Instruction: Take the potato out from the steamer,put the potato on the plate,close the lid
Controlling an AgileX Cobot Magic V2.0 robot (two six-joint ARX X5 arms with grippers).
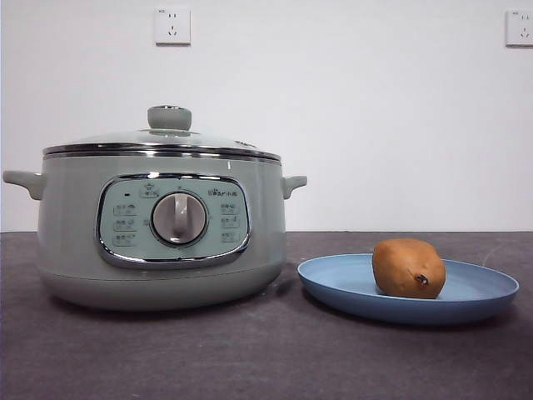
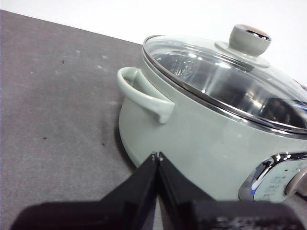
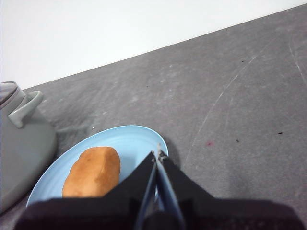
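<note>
The orange-brown potato (image 1: 408, 267) (image 3: 92, 172) lies on the light-blue plate (image 1: 341, 282) (image 3: 129, 142), right of the steamer (image 1: 158, 225) (image 2: 201, 139) (image 3: 21, 143). The glass lid (image 1: 166, 137) (image 2: 216, 76) sits on the steamer's chrome rim, knob up. My left gripper (image 2: 157, 154) is shut and empty, off the steamer's left side below its handle. My right gripper (image 3: 158, 153) is shut and empty, above the plate's edge beside the potato. Neither gripper shows in the front view.
The dark grey table (image 1: 266, 358) runs back to a white wall with two sockets (image 1: 172, 25). The steamer's side handles (image 1: 25, 181) (image 2: 144, 93) stick out on both sides.
</note>
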